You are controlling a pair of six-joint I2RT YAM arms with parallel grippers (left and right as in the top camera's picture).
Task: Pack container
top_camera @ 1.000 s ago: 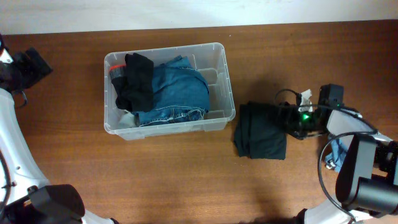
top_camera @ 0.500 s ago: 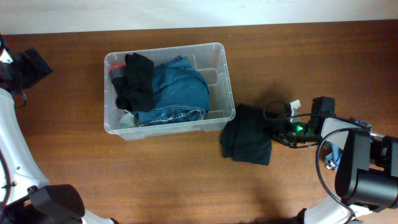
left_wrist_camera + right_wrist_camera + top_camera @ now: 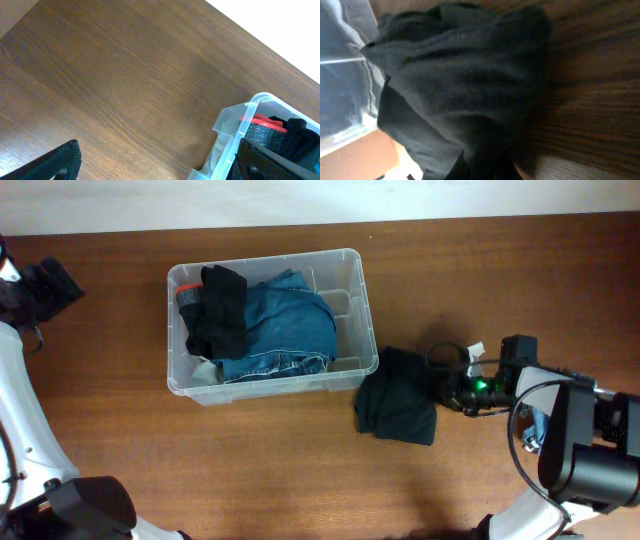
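The container [image 3: 352, 258] sits left of centre on the worktop [image 3: 520, 270], long axis running left to right. It already holds folded blue jeans [image 3: 285, 325], with a black cloth [image 3: 222, 308] draped over its left end. The only bare floor showing is a strip at the right end.

The dark garment [image 3: 398, 402] lies on the worktop to the right of the container. Its far left corner is just beside the container's near right corner (touching or not, I cannot tell).

The right arm [image 3: 520, 358] is much the nearer. Its jaws meet the garment's right edge, and in the right wrist view the cloth [image 3: 460, 95] gathers down toward them, so they look closed on it.

From those jaws the container lies left and slightly far, with the garment between. Any carry probably has to lift the cloth over the right wall and run along the long axis.

The left arm [image 3: 45, 285] waits well apart at the far left, jaws spread wide and holding nothing.
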